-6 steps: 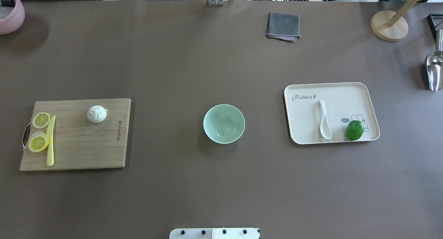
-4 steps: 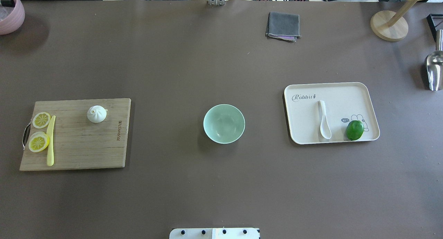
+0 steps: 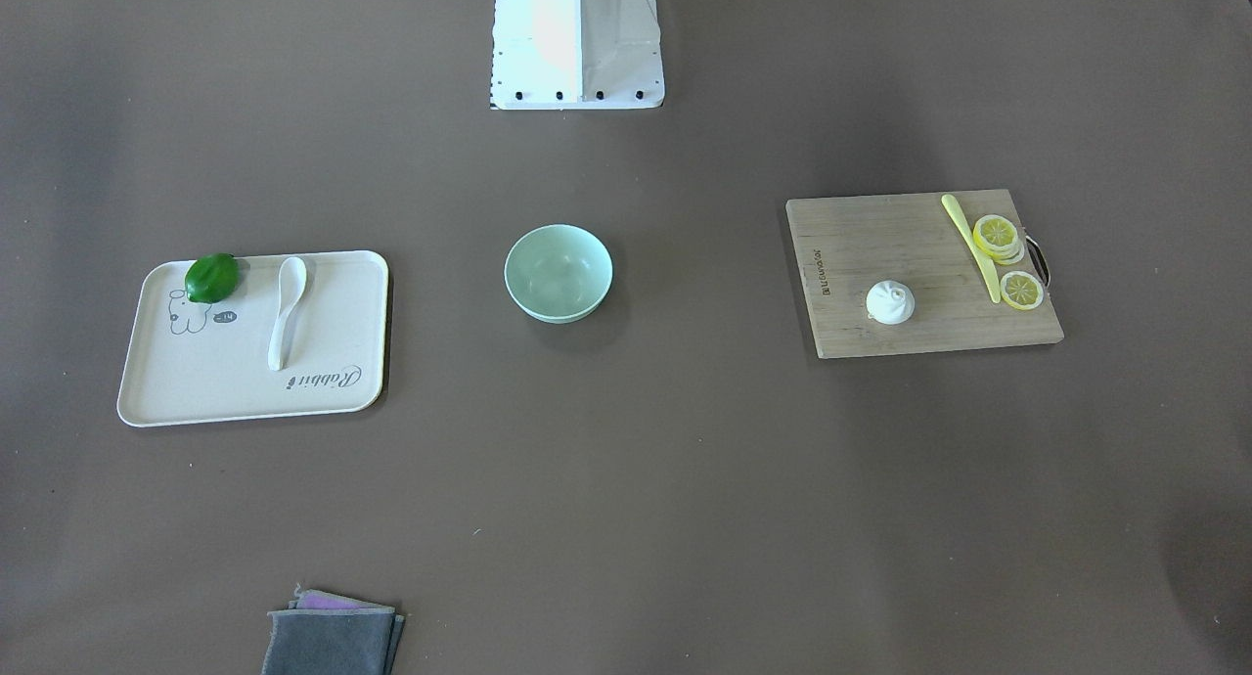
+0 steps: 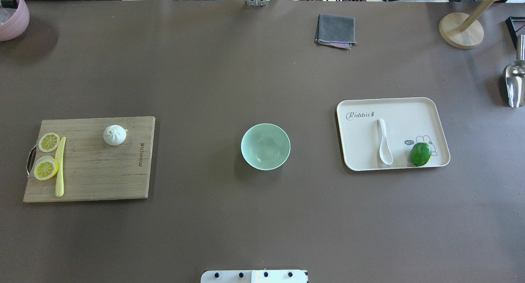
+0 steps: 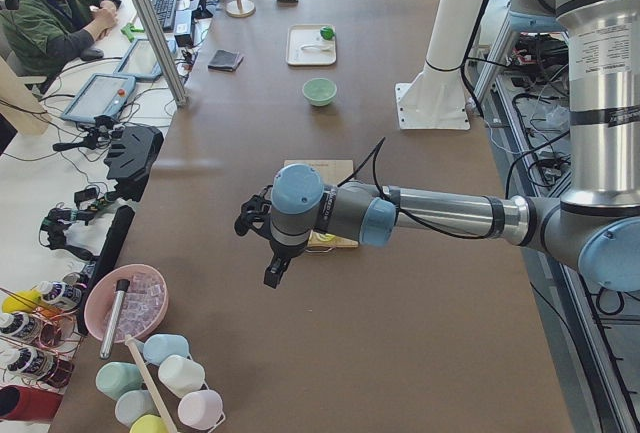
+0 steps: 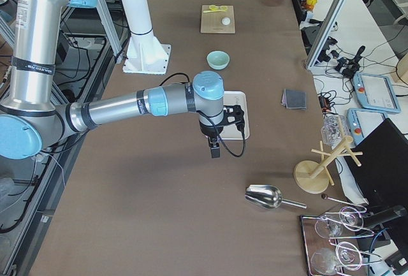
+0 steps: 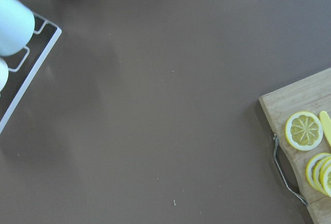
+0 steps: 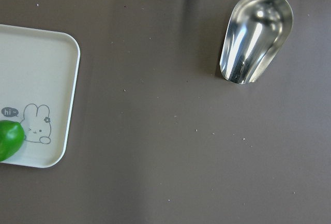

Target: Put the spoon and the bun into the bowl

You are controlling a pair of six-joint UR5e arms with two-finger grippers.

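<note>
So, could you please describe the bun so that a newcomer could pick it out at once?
Find the wooden cutting board on the table's left in the overhead view. The bun sits alone on its far half: a small white dome with a pleated top, well apart from the flat lemon slices and yellow knife along its left edge.

Lime point(image 4: 421, 154) on tray point(image 4: 410, 110); lemon slices point(image 4: 46, 168) and yellow knife point(image 4: 60, 168) on cutting board point(image 4: 102, 172).

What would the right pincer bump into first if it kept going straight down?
Probably just the bare brown table. The right pincer points down at the gap between the tray and the metal scoop, with nothing seen under it.
</note>
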